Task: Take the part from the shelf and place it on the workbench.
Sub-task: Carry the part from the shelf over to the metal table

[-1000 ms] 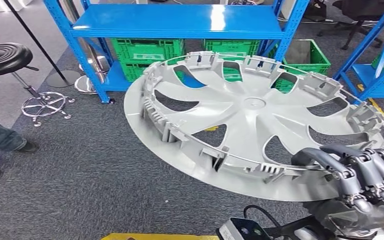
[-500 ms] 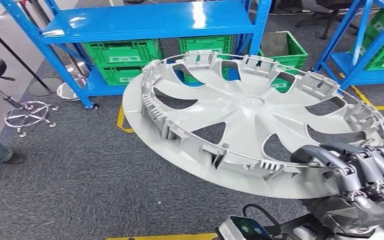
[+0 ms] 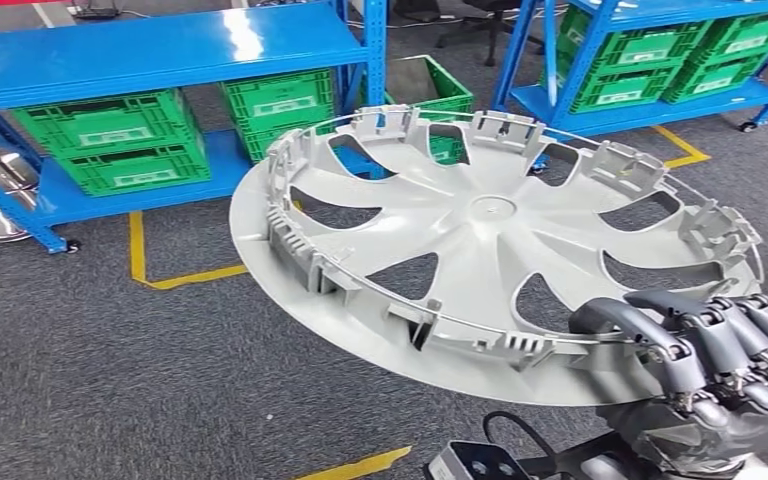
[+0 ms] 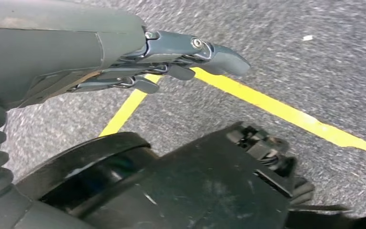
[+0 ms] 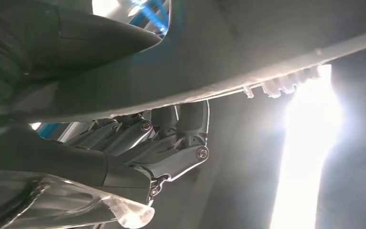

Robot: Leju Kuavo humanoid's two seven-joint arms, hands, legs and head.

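Blue shelves (image 3: 160, 50) with green crates (image 3: 110, 140) stand beyond open grey carpet (image 3: 110, 380).

A workshop: blue steel shelving (image 3: 160, 50), green crates (image 3: 100, 125), yellow floor tape (image 3: 140, 250)

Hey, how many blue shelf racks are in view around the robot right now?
2. One blue rack stands at the upper left, behind the held wheel cover; the second rack is at the upper right. More may lie outside the picture.
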